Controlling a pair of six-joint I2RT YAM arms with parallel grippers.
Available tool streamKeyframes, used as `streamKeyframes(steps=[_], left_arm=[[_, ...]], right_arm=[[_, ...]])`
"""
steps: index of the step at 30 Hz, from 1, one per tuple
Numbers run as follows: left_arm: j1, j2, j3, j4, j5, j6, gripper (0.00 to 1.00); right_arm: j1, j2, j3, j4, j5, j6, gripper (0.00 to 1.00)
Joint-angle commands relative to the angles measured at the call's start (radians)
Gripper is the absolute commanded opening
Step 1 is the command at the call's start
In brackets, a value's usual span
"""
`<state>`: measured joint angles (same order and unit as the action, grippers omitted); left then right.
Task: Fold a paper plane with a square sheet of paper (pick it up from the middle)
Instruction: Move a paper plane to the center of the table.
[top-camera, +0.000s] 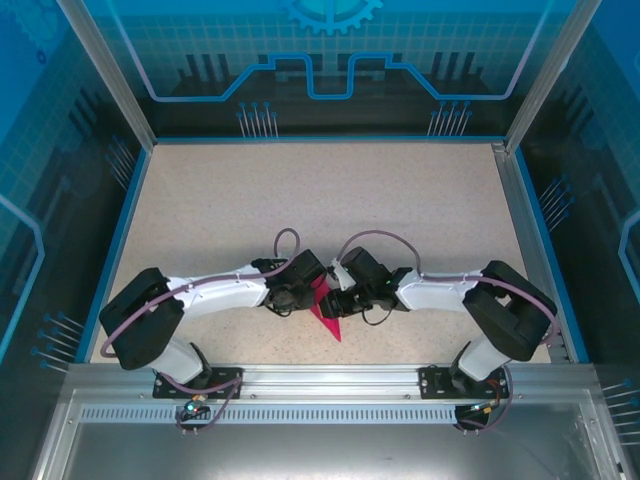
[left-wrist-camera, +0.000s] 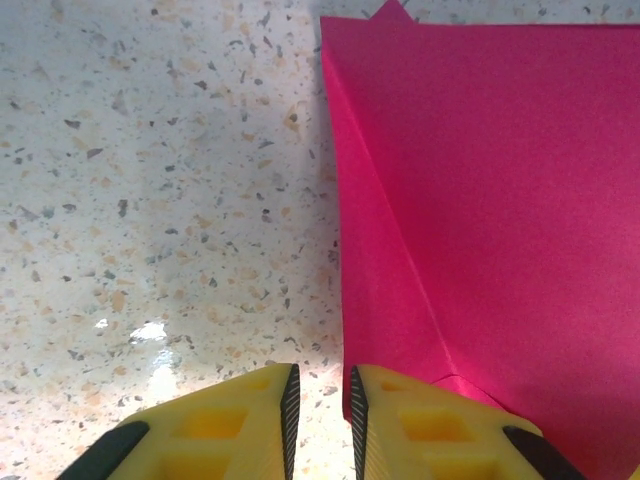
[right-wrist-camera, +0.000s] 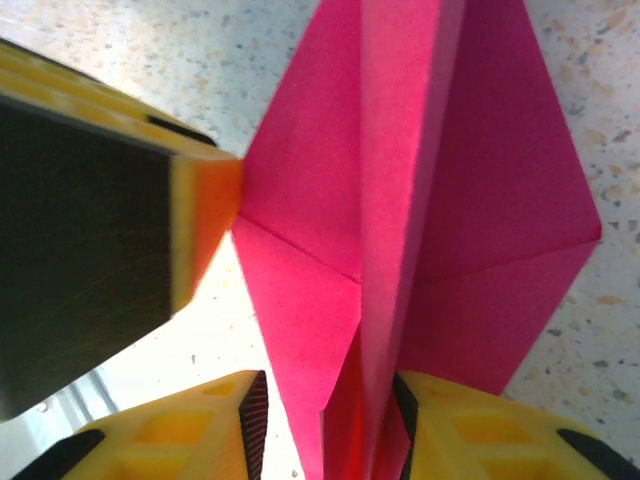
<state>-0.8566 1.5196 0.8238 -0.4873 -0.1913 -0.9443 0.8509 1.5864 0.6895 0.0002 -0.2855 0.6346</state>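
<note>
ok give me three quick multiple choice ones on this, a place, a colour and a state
1. Where does the paper lie on the table?
A. at the far edge
B. at the near side, between the left gripper and the right gripper
C. in the far left corner

2. What colour are the fingers?
A. blue
B. yellow
C. green

3. How is the paper?
A. flat, unfolded
B. crumpled into a ball
C. folded, with a raised middle ridge

1 B: the top view shows it there.
2 B: both wrist views show yellow.
3 C: the right wrist view shows creases and an upright ridge.
</note>
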Motion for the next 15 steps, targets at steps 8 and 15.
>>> streamKeyframes(steps=[8, 15], left_arm=[[-0.002, -0.113, -0.069, 0.033, -0.042, -0.03, 0.27], [-0.002, -0.29, -0.134, -0.006, -0.156, -0.054, 0.34]], right_arm=[[0.109, 0.053, 0.165, -0.272, 0.283, -0.035, 0.12], [0.056, 0.01, 0.321, -0.544, 0.566, -0.026, 0.12]])
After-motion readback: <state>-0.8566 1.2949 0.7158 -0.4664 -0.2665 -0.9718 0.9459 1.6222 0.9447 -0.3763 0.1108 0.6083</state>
